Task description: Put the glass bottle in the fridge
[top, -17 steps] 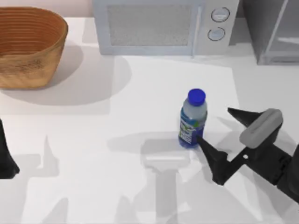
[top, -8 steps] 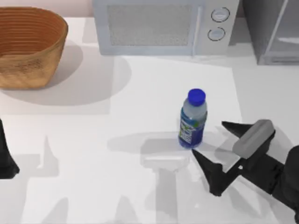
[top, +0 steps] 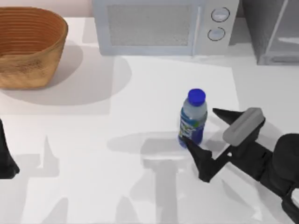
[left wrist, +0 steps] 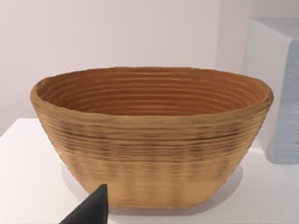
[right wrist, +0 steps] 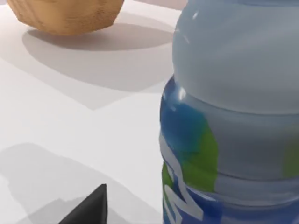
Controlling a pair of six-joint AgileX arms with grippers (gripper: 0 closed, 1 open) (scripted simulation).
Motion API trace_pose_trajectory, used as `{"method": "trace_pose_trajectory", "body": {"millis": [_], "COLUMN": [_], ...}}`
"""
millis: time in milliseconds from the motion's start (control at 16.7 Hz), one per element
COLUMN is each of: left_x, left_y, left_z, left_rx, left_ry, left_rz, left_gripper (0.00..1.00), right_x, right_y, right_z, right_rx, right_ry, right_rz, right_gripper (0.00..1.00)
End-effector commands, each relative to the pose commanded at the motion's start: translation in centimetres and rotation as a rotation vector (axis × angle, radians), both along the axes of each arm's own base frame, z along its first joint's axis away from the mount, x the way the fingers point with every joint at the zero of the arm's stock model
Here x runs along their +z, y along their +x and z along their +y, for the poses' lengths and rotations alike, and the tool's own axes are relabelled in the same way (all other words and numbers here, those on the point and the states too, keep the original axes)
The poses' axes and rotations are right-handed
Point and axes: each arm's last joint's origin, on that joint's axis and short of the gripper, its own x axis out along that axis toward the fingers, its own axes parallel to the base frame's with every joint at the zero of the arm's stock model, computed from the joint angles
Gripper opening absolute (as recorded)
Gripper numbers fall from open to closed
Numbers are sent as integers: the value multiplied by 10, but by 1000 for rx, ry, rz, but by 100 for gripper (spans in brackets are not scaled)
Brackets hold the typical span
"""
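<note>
Since half a second ago our right gripper [top: 202, 127] has moved closer to the glass bottle [top: 192, 119]; its near finger [top: 198, 156] now reaches the bottle's base, where before it sat clear of it. The bottle itself has not shifted: it stands upright on the white table [top: 140, 102], in front of the microwave [top: 163, 25], with the fridge [top: 273, 30] beyond it at the table's back right corner. The fingers are spread wide, not yet around the bottle, gripping nothing. Our right wrist view brings the bottle's label [right wrist: 191, 154] up close, a detail too small to read from above. Our left wrist view faces the wicker basket [left wrist: 152, 135]; our left arm [top: 7, 156] sits parked at the table's left edge.
</note>
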Motion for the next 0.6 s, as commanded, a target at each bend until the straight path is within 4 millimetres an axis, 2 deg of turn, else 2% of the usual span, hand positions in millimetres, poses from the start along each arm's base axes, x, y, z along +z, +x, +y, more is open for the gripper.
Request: {"method": "trace_pose_trajectory", "body": {"millis": [600], "left_x": [0], "left_y": [0], "left_z": [0], "left_rx": [0], "left_ry": [0], "left_rz": [0], "left_gripper": [100], "right_x": [-1], "right_y": [23], "right_z": [24], "right_rx": [0], "right_ry": [0], "right_rz": [0], "right_gripper": [100]}}
